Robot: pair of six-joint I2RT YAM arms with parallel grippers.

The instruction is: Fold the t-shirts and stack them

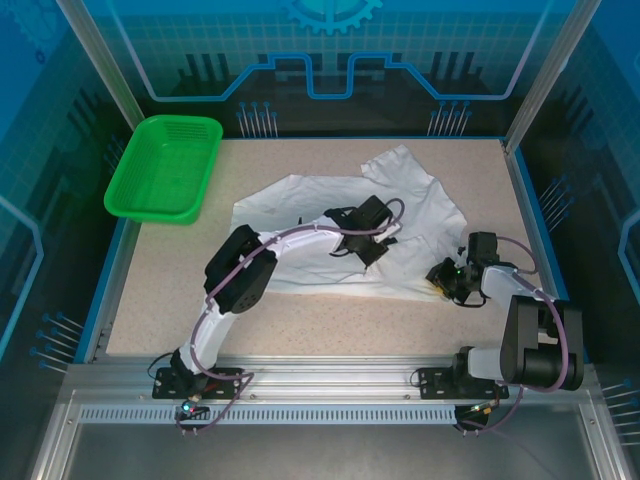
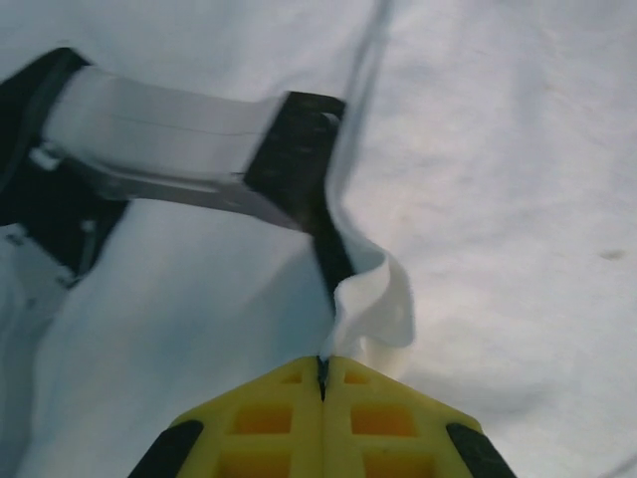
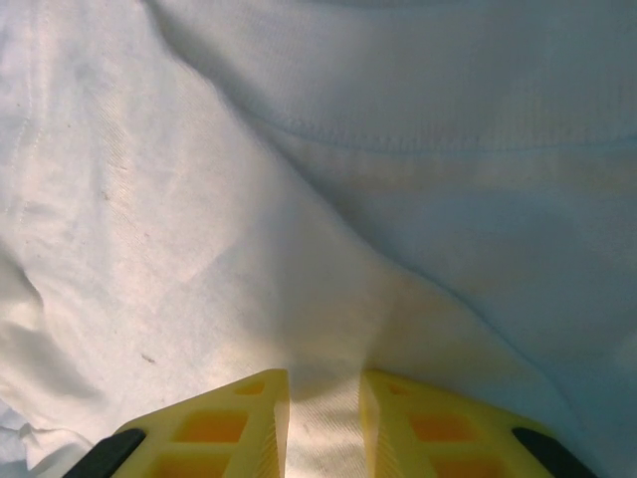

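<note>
From my station I see a booth of blue panels (image 1: 330,60) printed with glowing circuit lines, framed by slanting aluminium posts, closing in the work area on three sides. Inside it sits the speckled beige table (image 1: 300,320) with a blue rim, and a slotted aluminium rail (image 1: 330,385) runs along its near edge, where both arm bases are bolted. One white cloth t-shirt (image 1: 290,205) lies rumpled and partly spread across the middle and right of the table, with one corner reaching toward the far edge. At the far left corner, well apart from the shirt, stands a green plastic mesh basket (image 1: 165,165). The left gripper (image 1: 372,248) is over the middle of the t-shirt. In its wrist view the yellow fingertips of the left gripper (image 2: 321,373) are clenched together on a small raised fold of the cloth. The right gripper (image 1: 447,283) is at the shirt's near right edge. In its wrist view the fingers (image 3: 323,423) stand slightly apart with white fabric in the gap, and I cannot tell whether they pinch it.
</note>
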